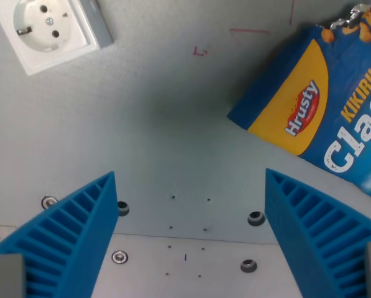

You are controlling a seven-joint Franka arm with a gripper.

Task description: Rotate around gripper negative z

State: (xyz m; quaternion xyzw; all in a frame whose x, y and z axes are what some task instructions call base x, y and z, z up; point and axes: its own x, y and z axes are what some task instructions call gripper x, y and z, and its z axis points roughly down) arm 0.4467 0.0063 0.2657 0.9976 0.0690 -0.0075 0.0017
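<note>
Blue ribbed fingers (73, 236) of the claw (191, 239) fill the bottom corners of the wrist view, spread wide with nothing between them but bare grey worktop (173, 124) dotted with bolt heads and small holes. A blue and yellow snack bag (325, 105), printed with the words Hrusty and Kikiriki, lies flat at the wrist view's right, near the right-hand finger but apart from it. A white wall socket (48, 25) sits at the upper left, well apart from the claw. The task names no object, only a turn of the claw about its own axis, so the claw itself is the thing to move and it hangs empty above the worktop. The likely hazard is the bag: how high the fingers ride cannot be told, and if they sit low, a sweeping finger could catch its edge and drag it.
</note>
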